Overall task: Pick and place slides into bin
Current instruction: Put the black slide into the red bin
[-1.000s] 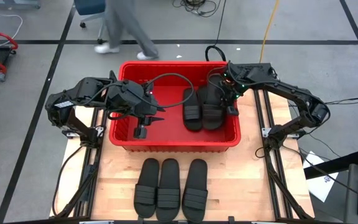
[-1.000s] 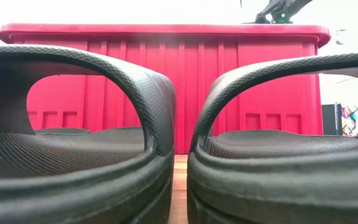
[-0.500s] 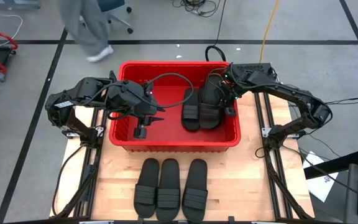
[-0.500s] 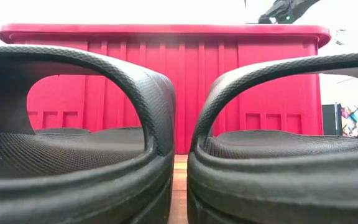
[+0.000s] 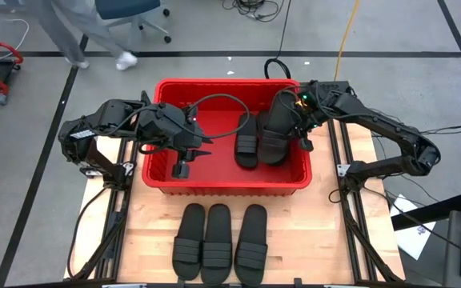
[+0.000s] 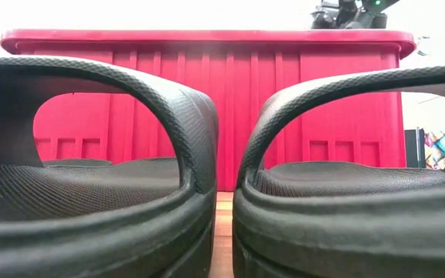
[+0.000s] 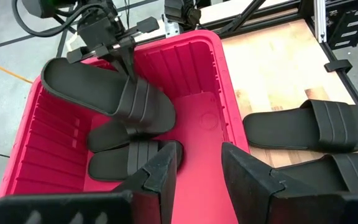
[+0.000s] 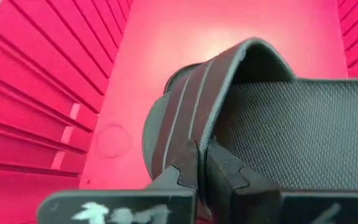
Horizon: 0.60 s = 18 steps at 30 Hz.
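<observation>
The right gripper is pinching a slide by its strap, fingers closed tight, tilting it above another slide inside the bin, near its right wall. The left gripper is hanging parted and empty over the bin's bare left half.

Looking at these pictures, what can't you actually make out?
- Low view: two slides up close hide the table; the bin wall hides its inside.
- Right wrist view: the held slide blocks what lies under it.
- High view: the person is cut off at the top edge.
</observation>
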Each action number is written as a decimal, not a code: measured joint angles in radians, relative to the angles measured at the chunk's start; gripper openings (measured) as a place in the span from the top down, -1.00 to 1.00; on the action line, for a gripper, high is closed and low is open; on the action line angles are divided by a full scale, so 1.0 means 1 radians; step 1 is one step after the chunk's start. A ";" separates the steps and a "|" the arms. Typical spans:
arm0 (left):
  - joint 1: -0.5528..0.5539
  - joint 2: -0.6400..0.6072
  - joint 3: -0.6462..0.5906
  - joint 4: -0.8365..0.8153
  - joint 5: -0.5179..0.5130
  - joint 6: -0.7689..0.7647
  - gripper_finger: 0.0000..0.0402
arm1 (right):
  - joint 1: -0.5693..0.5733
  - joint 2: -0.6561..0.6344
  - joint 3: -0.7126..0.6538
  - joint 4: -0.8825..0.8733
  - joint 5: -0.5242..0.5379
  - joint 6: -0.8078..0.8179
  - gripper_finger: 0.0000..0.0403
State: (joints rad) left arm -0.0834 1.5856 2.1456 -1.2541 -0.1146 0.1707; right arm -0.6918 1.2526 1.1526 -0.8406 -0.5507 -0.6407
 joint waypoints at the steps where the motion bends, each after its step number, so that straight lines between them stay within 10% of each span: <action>1: 0.000 0.000 0.000 0.000 0.000 0.000 0.38 | 0.000 0.001 0.000 -0.003 0.001 0.001 1.00; 18: 0.000 0.000 0.000 0.000 0.000 -0.023 0.38 | 0.000 0.085 -0.035 0.039 -0.002 -0.008 1.00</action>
State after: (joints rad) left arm -0.0835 1.5856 2.1456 -1.2541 -0.1146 0.1482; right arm -0.6919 1.3378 1.1178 -0.8013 -0.5528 -0.6482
